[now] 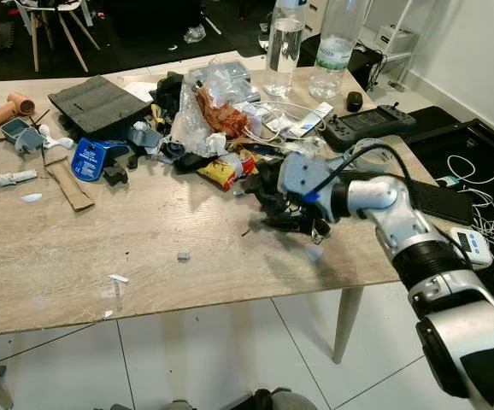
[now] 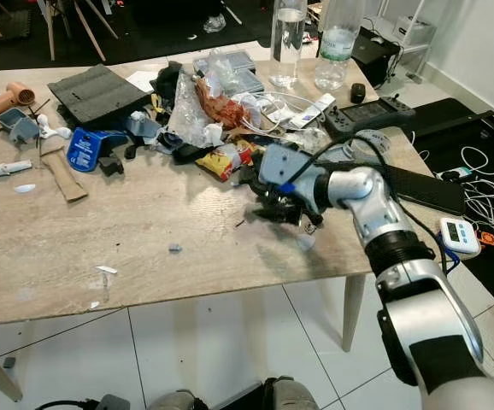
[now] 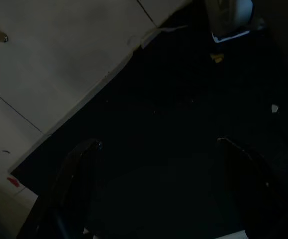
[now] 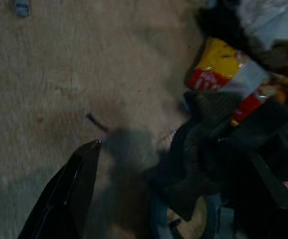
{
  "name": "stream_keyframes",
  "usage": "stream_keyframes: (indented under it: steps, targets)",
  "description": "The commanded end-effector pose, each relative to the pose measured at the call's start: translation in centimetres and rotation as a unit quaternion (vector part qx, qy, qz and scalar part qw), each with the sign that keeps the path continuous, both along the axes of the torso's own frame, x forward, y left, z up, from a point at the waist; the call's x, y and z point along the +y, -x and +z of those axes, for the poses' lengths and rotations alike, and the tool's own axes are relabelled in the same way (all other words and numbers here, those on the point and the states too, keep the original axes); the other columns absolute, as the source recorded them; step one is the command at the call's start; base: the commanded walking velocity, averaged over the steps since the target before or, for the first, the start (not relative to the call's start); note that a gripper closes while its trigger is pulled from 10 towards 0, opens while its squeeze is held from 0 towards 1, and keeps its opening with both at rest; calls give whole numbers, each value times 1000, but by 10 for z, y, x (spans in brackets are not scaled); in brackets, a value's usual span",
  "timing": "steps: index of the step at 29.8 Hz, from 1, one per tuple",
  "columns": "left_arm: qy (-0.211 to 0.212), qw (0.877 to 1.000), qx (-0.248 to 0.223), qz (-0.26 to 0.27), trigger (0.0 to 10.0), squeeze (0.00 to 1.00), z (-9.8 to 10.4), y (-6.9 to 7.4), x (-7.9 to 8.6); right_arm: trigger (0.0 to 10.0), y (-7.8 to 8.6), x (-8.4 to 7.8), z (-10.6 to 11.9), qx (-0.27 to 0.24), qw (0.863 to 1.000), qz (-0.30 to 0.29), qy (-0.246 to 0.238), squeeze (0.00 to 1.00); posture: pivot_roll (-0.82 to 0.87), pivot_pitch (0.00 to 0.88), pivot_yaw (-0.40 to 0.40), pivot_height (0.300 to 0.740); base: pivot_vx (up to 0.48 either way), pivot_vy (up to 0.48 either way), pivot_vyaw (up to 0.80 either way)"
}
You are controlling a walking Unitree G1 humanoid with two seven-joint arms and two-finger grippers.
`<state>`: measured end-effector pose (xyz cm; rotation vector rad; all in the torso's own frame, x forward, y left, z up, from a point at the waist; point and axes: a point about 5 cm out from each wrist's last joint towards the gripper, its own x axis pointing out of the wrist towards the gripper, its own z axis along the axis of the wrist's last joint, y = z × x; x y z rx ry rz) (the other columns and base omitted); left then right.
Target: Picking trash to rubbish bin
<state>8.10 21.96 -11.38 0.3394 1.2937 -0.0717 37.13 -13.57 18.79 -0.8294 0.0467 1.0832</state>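
A heap of trash point(image 1: 204, 120) lies across the middle of the wooden table point(image 1: 102, 248): clear plastic, an orange bag and a yellow-red wrapper point(image 1: 221, 171). At its near right edge sits a black crumpled piece point(image 1: 274, 203). My right gripper point(image 1: 285, 213) is just above the table at this piece. In the right wrist view its fingers point(image 4: 72, 191) stand wide apart, with the black piece point(image 4: 209, 159) between them and the wrapper point(image 4: 218, 64) just beyond. In the dark left wrist view my left gripper point(image 3: 159, 144) hangs open over dark floor.
Two water bottles point(image 1: 284, 43) and a black controller point(image 1: 371, 124) stand at the table's far right. A black foam pad point(image 1: 97, 102), a blue packet point(image 1: 89, 158) and a hair dryer point(image 1: 8, 109) lie to the left. Cables point(image 1: 486, 188) cover the floor on the right.
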Motion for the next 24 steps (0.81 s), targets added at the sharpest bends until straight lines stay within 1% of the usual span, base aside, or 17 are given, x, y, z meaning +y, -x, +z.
stream_keyframes:
  steps: [1, 2, 3, 6, 8, 10, 13, 15, 16, 17, 18, 24]
  targets:
    - [-5, 1000, 17, 2, 10000, 0, -1, 13, 6, 10000, 1, 4, -12, 4, 1000, -7, 24, 0, 58, 122, -8, 740, 0, 0, 0]
    - [-5, 1000, 17, 2, 10000, 0, -1, 13, 6, 10000, 1, 4, -12, 4, 1000, -7, 24, 0, 58, 122, -8, 740, 0, 0, 0]
    - [-6, 1000, 20, 3, 10000, 0, -1, 17, 9, 10000, -1, 6, -12, -7, 999, -19, 30, 0, 61, 122, -7, 740, 0, 0, 0]
    - [-6, 1000, 21, 4, 10000, 0, -1, 18, 9, 10000, -4, 8, -10, -18, 999, -33, 33, 0, 61, 122, -7, 740, 0, 0, 0]
    - [-5, 1000, 21, 2, 10000, 0, -2, 18, 7, 10000, -8, 5, -11, -31, 996, -61, 52, 0, 59, 121, -8, 740, 0, 0, 0]
    - [-2, 1000, 20, 0, 10000, 0, -2, 17, 3, 10000, -10, 4, -12, -38, 994, -83, 58, 0, 59, 121, -8, 740, 0, 0, 0]
    - [0, 1000, 18, -2, 10000, 0, -3, 15, -1, 10000, -12, 5, -13, -40, 993, -92, 58, 0, 59, 121, -9, 740, 0, 0, 0]
    - [5, 1000, 16, -4, 10000, 0, -4, 13, -10, 10000, -12, 6, -16, -42, 992, -102, 60, 0, 59, 122, -10, 740, 0, 0, 0]
    - [7, 1000, 15, -5, 10000, 0, -5, 12, -14, 0, -13, 7, -16, -43, 992, -106, 57, 0, 60, 122, -11, 740, 0, 0, 0]
    - [7, 1000, 15, -5, 10000, 0, -5, 12, -14, 0, -13, 7, -16, -43, 992, -106, 57, 0, 60, 122, -11, 740, 0, 0, 0]
    - [10, 1000, 13, -7, 10000, 0, -6, 10, -22, 0, -13, 8, -16, -44, 992, -109, 53, 0, 60, 122, -11, 740, 0, 0, 0]
    - [14, 1000, 11, -10, 10000, 0, -6, 7, -30, 0, -15, 11, -14, -56, 991, -117, 44, 0, 60, 124, -8, 740, 0, 0, 0]
